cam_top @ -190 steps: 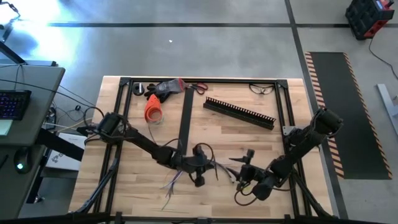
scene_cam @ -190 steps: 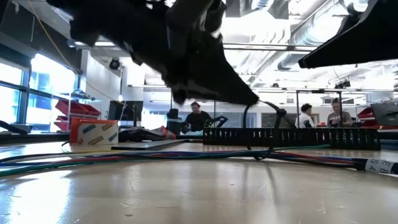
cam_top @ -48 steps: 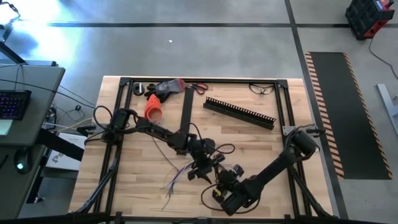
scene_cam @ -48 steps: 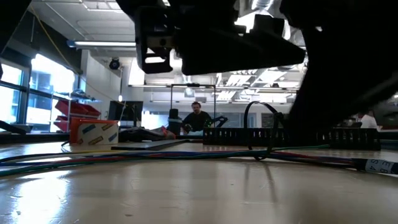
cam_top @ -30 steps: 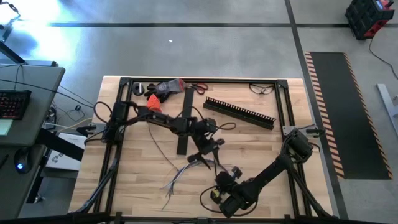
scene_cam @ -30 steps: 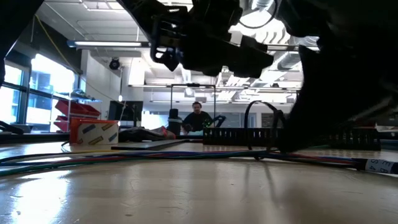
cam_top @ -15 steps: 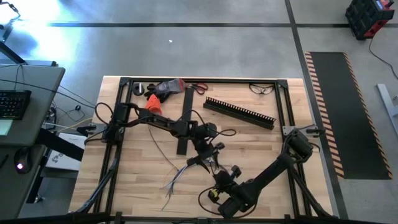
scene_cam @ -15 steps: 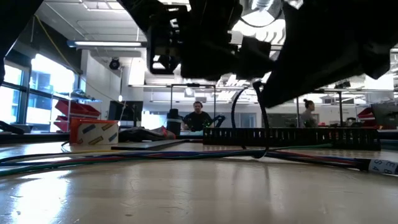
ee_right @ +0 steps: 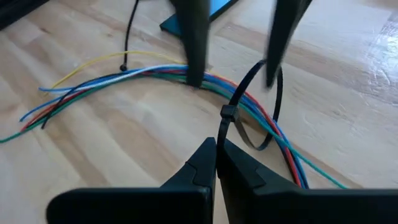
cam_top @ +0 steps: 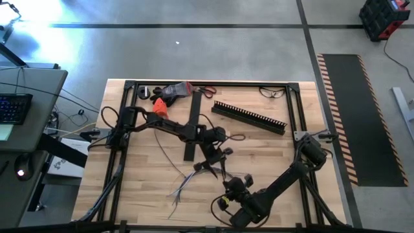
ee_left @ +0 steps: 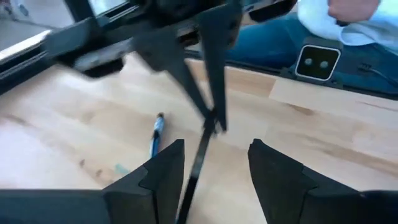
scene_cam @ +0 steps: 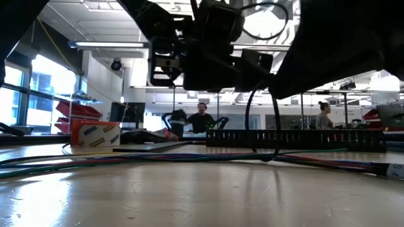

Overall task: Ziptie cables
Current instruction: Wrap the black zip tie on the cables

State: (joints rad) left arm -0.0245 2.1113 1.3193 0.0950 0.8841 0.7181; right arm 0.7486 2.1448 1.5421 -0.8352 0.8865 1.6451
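- The multicoloured cable bundle (ee_right: 186,74) lies on the pale wooden table (cam_top: 272,149), looped by a black plastic zip tie (ee_right: 239,106).
- The right gripper (ee_right: 216,151), just short of the bundle, is clenched on the tie's tail.
- The left gripper (ee_left: 214,158) hangs spread over the bundle, grasping nothing.

A white tag on the cables has printed characters, partly cut off in the low view.

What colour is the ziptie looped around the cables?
Black. The ziptie shows best in the right wrist view, looped over the cables.
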